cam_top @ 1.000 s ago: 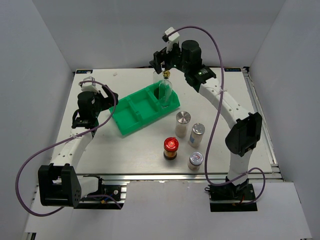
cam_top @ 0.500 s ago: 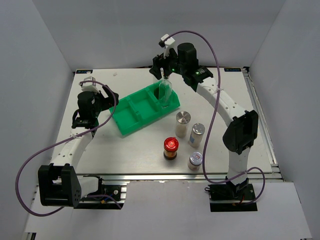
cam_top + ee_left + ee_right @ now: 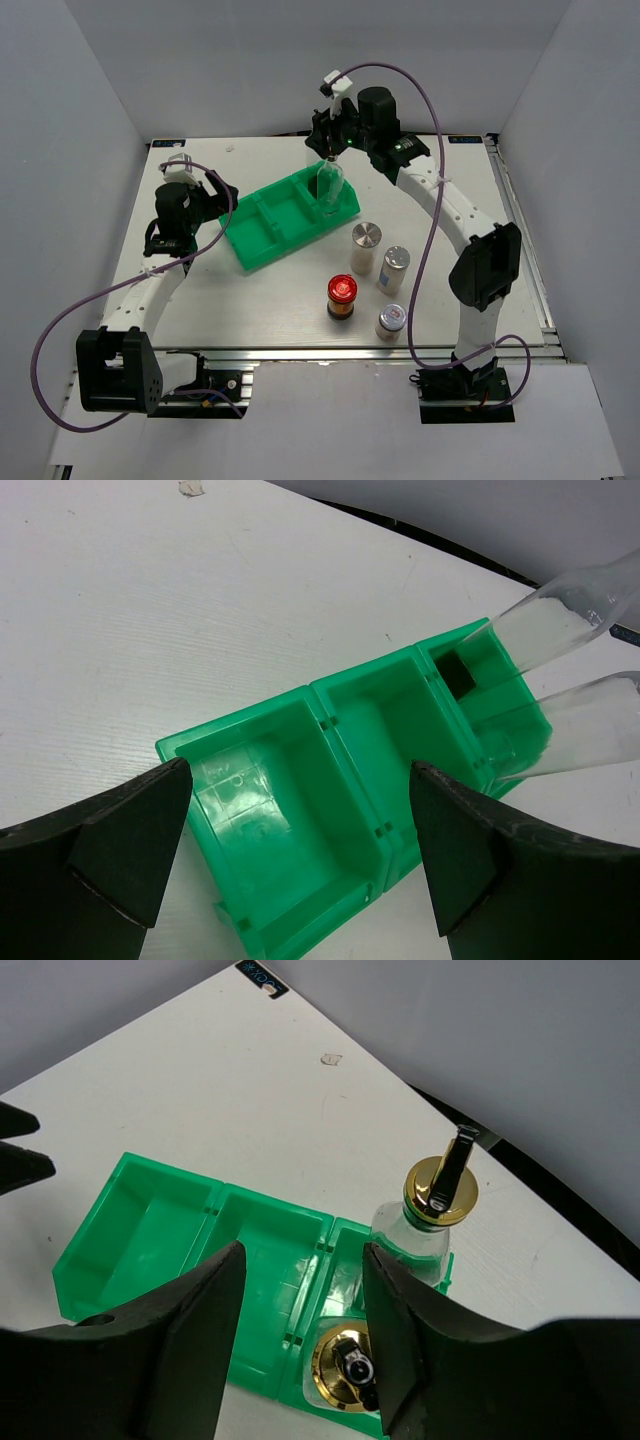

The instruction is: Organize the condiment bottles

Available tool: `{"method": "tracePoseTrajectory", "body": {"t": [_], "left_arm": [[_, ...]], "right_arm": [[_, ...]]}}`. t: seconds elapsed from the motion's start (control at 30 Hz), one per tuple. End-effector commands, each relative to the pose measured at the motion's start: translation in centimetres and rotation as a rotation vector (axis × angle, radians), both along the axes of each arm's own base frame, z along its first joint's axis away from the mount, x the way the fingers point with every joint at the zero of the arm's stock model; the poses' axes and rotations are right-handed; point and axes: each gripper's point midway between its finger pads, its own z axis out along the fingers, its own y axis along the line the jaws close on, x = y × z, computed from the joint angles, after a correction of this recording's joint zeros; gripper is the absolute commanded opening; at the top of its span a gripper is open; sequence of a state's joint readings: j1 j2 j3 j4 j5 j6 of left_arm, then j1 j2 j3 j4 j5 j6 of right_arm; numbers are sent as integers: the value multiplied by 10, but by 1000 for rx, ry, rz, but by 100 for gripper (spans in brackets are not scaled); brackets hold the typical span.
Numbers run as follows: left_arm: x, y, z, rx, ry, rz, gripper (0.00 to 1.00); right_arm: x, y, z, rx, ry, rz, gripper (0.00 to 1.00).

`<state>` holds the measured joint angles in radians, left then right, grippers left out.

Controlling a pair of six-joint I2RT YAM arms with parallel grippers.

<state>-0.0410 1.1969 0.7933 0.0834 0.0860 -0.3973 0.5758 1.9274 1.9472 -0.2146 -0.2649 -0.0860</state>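
Two clear glass cruets with gold pourer tops (image 3: 441,1192) (image 3: 350,1365) stand upright in the right end compartment of the green tray (image 3: 262,250). My right gripper (image 3: 304,1250) hovers above them, open with a narrow gap and nothing between its fingers. From above it (image 3: 332,140) sits just over the cruets (image 3: 329,185). My left gripper (image 3: 300,770) is wide open and empty over the tray's left compartment (image 3: 240,720). Three silver-lidded shaker jars (image 3: 367,245) (image 3: 394,268) (image 3: 391,322) and a red-lidded jar (image 3: 342,296) stand on the table in front of the tray.
The tray's left and middle compartments (image 3: 250,1260) hold nothing. The table's raised frame (image 3: 520,230) runs along the right side. A small scrap (image 3: 231,147) lies near the far edge.
The right gripper's jaws have narrowed a lot, and it has shifted slightly nearer over the cruet tops. The left arm has stayed still.
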Motion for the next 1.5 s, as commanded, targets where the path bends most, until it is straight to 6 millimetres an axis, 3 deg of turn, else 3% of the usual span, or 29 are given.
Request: {"method": "tracePoseTrajectory", "body": {"t": [0.0,0.07,0.2,0.33,0.5,0.67,0.93,0.97,1.0,1.03,1.07,1.1,1.17,1.2,1.23,1.27,1.3,1.33,1.37,1.4,1.43,1.47], "left_arm": [[2,-2,16,-6,-44,-9,98],[2,-2,16,-6,-44,-10,98],[2,-2,16,-7,-42,-10,98],[2,-1,17,-8,-42,-4,98],[2,-2,19,-13,-46,-10,98],[0,-7,27,-25,-62,-34,98],[-8,-16,59,-69,-126,-73,98],[-9,-17,62,-70,-130,-72,98],[-10,-19,65,-70,-133,-67,98],[-12,-20,63,-67,-118,-65,98],[-12,-24,66,-62,-118,-71,98],[-15,-38,68,-54,-119,-103,98],[-18,-53,67,-35,-112,-124,98],[-24,-80,72,-21,-126,-185,98],[-26,-90,64,2,-93,-204,98],[-29,-106,63,15,-88,-245,98],[-38,-135,67,28,-97,-327,98],[-39,-149,58,42,-72,-365,98],[-44,-163,55,48,-66,-410,98],[-52,-185,57,63,-70,-469,98],[-56,-194,52,80,-56,-492,98],[-55,-205,40,104,-27,-504,98]], "right_arm": [[-14,-6,41,46,-71,9,55],[-14,-7,44,51,-80,5,51],[-10,-12,47,57,-91,-31,32],[-7,-17,44,54,-99,-66,27],[-2,-25,47,51,-115,-121,34],[-3,-32,63,57,-156,-146,43],[-31,-54,123,113,-273,-154,53],[-35,-56,127,120,-280,-159,53],[-36,-61,117,108,-268,-176,54],[-46,-71,131,130,-296,-193,55],[-47,-77,115,115,-265,-219,57],[-54,-94,124,128,-279,-280,58],[-58,-113,113,124,-255,-360,65],[-54,-129,84,99,-196,-438,69],[-64,-145,85,114,-192,-484,75],[-67,-159,75,109,-170,-537,89],[-74,-185,78,158,-154,-645,89],[-77,-198,43,126,-98,-703,89],[-82,-212,32,133,-74,-757,89],[-92,-241,30,157,-71,-853,89],[-97,-253,-3,165,-1,-910,89],[-104,-264,-14,180,22,-950,89]]}}
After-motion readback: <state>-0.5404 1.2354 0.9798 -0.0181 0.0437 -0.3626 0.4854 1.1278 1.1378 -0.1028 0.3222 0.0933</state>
